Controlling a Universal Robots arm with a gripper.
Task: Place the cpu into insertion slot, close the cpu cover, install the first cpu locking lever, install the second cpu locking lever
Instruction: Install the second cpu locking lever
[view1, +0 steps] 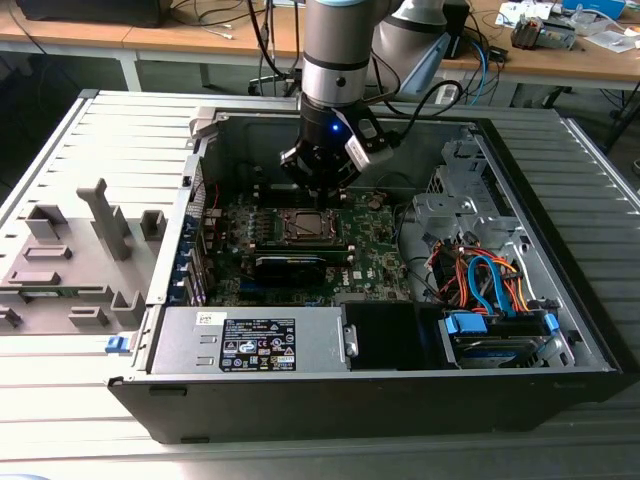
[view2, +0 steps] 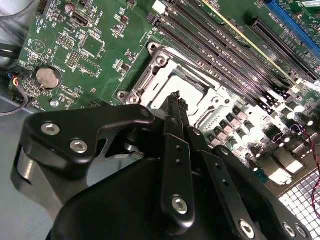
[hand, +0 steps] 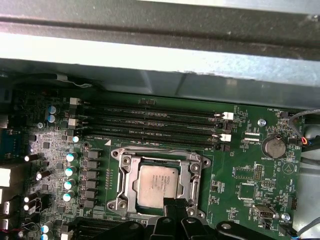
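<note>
2 steps look done: cpu (hand: 156, 186) sits in the insertion slot (hand: 121, 186), cpu cover (hand: 159, 156) down; pincer (hand: 174, 205) pinched together, empty, hovers above.

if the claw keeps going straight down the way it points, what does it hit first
Most likely the chip seated in its socket, near its edge: the claw points at it. How much gap remains is unclear.

— What have I got on the exterior view?
— My arm (view1: 335, 60) hangs inside the open case (view1: 560, 290), its gripper (view1: 322, 190) just above the socket (view1: 306, 227) on the motherboard (view1: 375, 255).
— And beside the case?
— Grey fixtures (view1: 75, 250).
</note>
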